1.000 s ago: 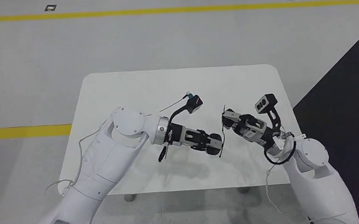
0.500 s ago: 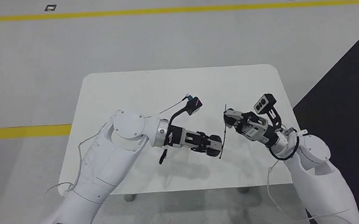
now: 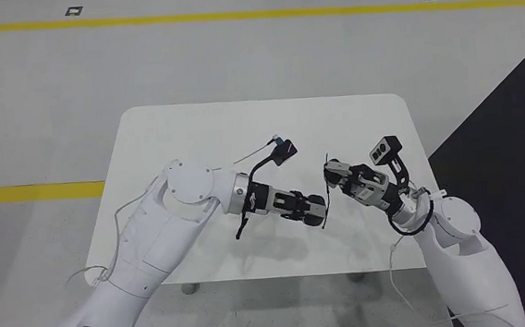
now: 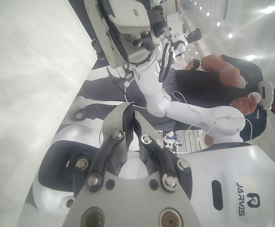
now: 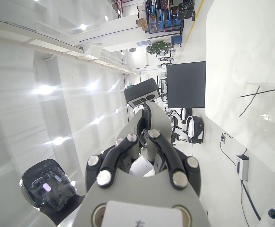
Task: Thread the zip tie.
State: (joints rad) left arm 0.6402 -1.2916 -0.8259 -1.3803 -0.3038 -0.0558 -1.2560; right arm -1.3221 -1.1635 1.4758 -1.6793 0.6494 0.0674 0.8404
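The zip tie (image 3: 326, 162) looks light, springy and slick. The left jaws and right jaws are both closed on it. Holds close to its ends should steer best.

Hardly any writing can be made out. Behind the right fingers (image 5: 160, 122), at the root of their linkage, a white label (image 5: 141, 215) carries one dark character. The view's edge cuts it through, so it cannot be read. Far beyond these fingers, cardboard boxes (image 5: 142, 22) sit on a rack, and any print on them is too small to tell. On the floor past the table (image 3: 177, 133), well beyond both arms' fingers, runs a yellow line (image 3: 232, 16), a plain painted stripe.
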